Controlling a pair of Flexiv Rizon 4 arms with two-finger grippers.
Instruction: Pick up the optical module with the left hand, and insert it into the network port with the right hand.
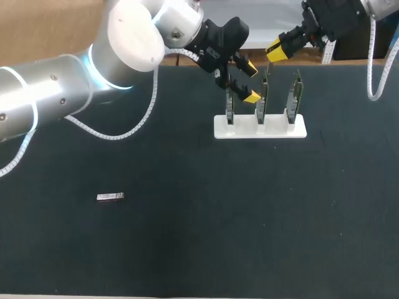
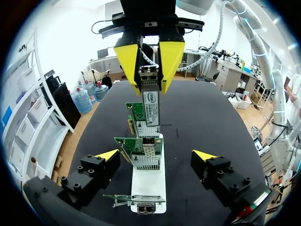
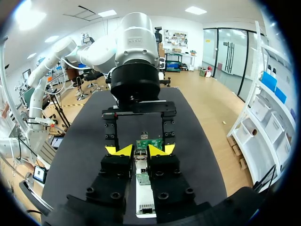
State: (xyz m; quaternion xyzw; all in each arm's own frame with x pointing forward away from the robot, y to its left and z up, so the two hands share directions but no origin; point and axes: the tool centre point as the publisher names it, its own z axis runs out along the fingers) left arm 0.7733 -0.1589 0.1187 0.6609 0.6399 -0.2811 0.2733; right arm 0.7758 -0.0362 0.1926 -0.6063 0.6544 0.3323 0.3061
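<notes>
My right gripper (image 1: 275,51) hangs above the white stand (image 1: 260,127) and is shut on a silver optical module (image 2: 151,106), which points down toward the network cards (image 1: 262,94) standing upright in the stand. In the right wrist view the module (image 3: 140,156) sits between the yellow tips of that gripper (image 3: 139,150), over the middle card. My left gripper (image 1: 250,82) is open at the stand's left side, its fingers (image 2: 108,154) spread around the cards with nothing held. A second optical module (image 1: 110,197) lies flat on the black mat, far to the left.
The stand (image 2: 148,181) holds three green network cards in a row, ports facing up. The two grippers face each other closely above it. The black mat (image 1: 249,218) stretches wide in front of the stand.
</notes>
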